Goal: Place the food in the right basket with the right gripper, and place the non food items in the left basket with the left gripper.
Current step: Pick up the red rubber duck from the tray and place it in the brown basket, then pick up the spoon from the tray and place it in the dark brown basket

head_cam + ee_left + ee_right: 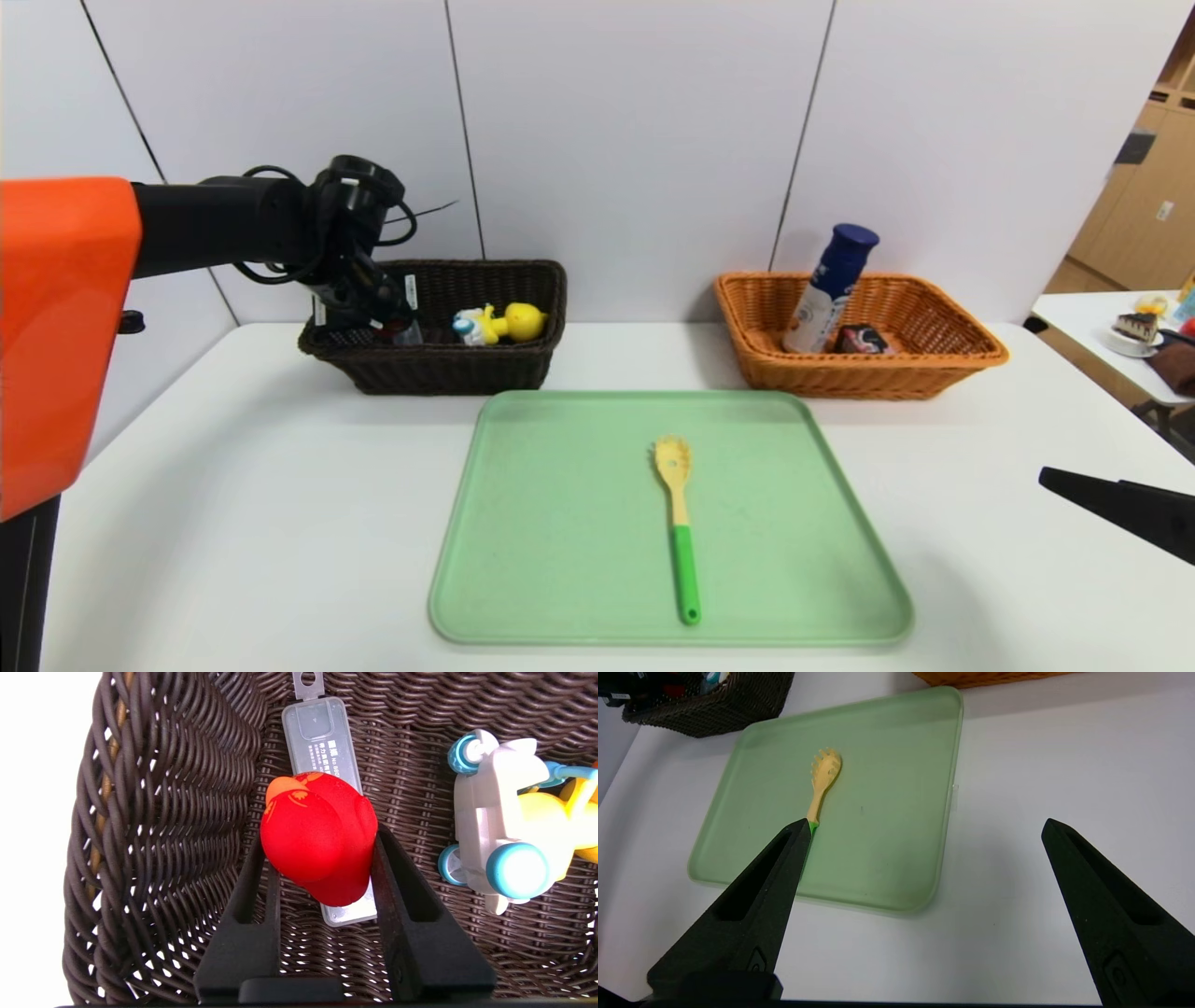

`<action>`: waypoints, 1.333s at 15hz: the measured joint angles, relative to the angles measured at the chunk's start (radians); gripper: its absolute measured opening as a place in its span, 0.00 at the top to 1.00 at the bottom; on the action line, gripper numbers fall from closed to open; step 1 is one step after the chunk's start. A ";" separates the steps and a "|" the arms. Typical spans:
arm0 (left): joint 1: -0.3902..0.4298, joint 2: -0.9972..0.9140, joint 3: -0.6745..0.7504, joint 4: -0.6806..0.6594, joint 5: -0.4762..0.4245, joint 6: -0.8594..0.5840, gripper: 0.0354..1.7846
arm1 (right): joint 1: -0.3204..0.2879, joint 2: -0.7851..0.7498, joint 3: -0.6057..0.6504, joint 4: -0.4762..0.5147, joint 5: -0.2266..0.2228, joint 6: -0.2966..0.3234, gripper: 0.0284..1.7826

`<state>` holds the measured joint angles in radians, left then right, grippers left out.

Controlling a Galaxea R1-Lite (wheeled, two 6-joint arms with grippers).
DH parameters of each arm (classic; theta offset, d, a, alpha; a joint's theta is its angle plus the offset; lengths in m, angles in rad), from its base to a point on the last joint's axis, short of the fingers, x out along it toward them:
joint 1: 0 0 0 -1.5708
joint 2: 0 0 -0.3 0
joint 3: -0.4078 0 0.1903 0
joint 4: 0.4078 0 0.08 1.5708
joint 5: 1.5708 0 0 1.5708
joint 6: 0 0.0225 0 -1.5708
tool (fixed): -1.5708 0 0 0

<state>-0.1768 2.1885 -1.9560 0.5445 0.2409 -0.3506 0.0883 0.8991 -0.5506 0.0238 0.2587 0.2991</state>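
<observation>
Surface: white table [233, 523]
Middle: green tray [560, 560], flat on the table, near the front edge
Back left: dark brown basket [448, 369], standing behind the tray's left corner
Back right: orange basket [868, 373], behind the tray's right corner

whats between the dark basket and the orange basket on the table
Head view: bare white table between the dark brown basket and the orange basket; the green tray lies nearer the robot.

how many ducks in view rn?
2. Red rubber duck between the left hand's fingers inside the dark brown basket; yellow duck toy on wheels beside it. Others may be hidden.
</observation>
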 joint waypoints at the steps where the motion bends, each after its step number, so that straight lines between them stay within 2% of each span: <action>1: 0.000 0.001 0.000 0.000 0.000 0.000 0.68 | 0.000 0.006 -0.020 -0.002 -0.002 -0.001 0.04; 4: 0.000 0.002 0.000 0.000 0.000 0.002 0.68 | -0.001 0.024 -0.072 -0.041 -0.001 0.001 0.04; 8: 0.000 0.009 0.000 -0.001 0.001 0.003 0.68 | -0.009 0.063 -0.080 -0.116 -0.004 0.008 0.04; 11: -0.002 0.009 0.000 -0.005 0.001 0.010 0.49 | -0.010 0.071 -0.072 -0.116 -0.004 0.009 0.04; 15: -0.006 -0.001 -0.001 -0.023 0.003 0.010 0.31 | -0.010 0.071 -0.062 -0.116 -0.005 0.027 0.04; 17: -0.057 -0.055 -0.001 -0.014 0.003 0.009 0.25 | -0.011 0.071 -0.058 -0.116 -0.006 0.029 0.04; 20: -0.239 -0.167 -0.001 0.043 0.005 0.014 0.19 | -0.011 0.076 -0.062 -0.116 -0.006 0.026 0.04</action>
<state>-0.4162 2.0215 -1.9574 0.5877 0.2462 -0.3366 0.0772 0.9751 -0.6123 -0.0917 0.2526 0.3255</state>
